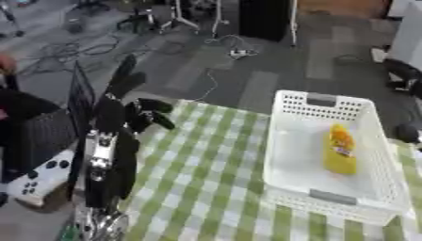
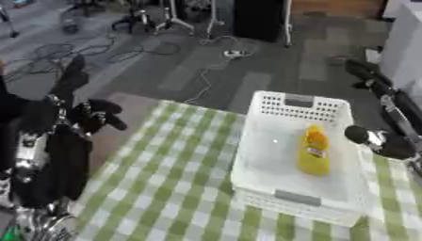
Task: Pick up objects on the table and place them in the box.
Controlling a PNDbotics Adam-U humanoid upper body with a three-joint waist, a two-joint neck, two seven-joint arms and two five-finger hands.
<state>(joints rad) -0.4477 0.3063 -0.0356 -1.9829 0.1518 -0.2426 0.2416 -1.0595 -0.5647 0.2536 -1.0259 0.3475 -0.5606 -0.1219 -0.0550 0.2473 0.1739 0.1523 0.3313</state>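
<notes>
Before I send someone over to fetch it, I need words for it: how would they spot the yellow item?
Find the green-and-white checked table; on its right side sits a white perforated basket. Inside lies a yellow bottle with an orange top, the only thing in the basket and the only yellow item.

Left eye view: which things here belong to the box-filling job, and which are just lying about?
Job:
white perforated plastic basket
yellow bottle lying inside it
green-and-white checked tablecloth
black left hand, raised, holding nothing

Lying about:
cables on the grey floor
white power strip
</notes>
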